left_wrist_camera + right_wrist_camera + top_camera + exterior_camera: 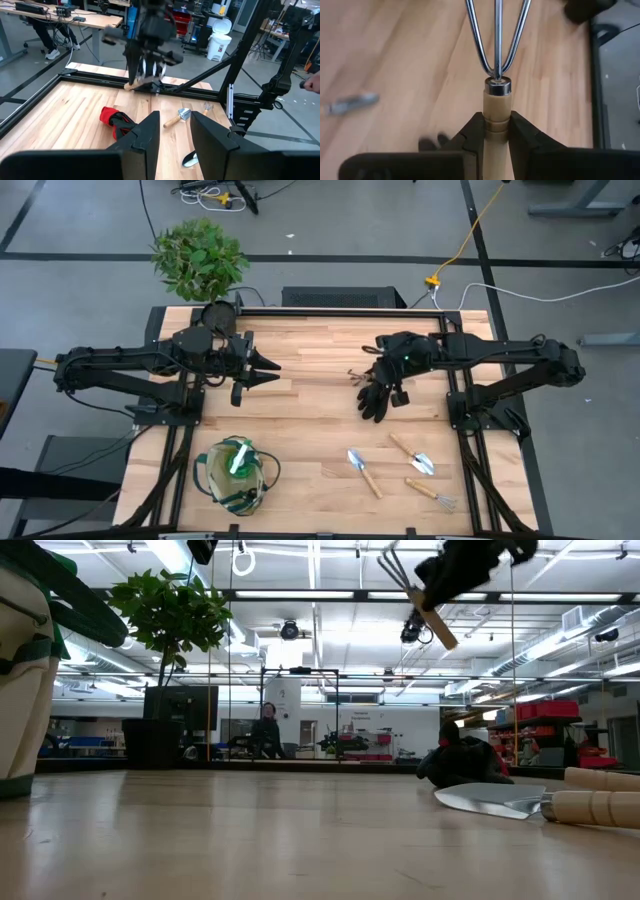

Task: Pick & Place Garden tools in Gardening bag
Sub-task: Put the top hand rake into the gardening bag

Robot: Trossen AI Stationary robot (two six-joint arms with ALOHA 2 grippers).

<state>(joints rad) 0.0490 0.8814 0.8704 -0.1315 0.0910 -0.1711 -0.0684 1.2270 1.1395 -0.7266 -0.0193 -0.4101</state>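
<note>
Near edge of the tabletop (300,410): your bag (236,476) sits front-left, upright, with the green bottle (238,456) inside, white nozzle poking up. In the low view the bag fills the left border.

Front-right, three tools lie loose: a trowel (364,471) with blade toward the back, a second trowel (412,453) just right of it, and a small rake (432,495) nearest the front edge. All three sit apart from the bag. The low view shows a trowel blade and wooden handles flat on the wood at right.

Mid-tabletop right: the glove (375,398) lies flat, fingers toward the front; the left wrist view shows its red cuff.

Above the glove, your right hand (375,372) is up off the tabletop and clamped on the wooden handle of a fork (496,55). The right wrist view shows both fingers (472,135) pressed against the handle just below the metal collar, three chrome tines sticking out ahead. The low view shows the fork hanging in the air, tilted.

Mid-tabletop left: your left hand (262,367) hovers over bare wood, pointing toward the right arm, fingers partly open with a clear gap, holding nothing.

Back-left corner: a plant (198,255) stands on the tabletop.

Far back in the low view, a person is seated in the room.
</note>
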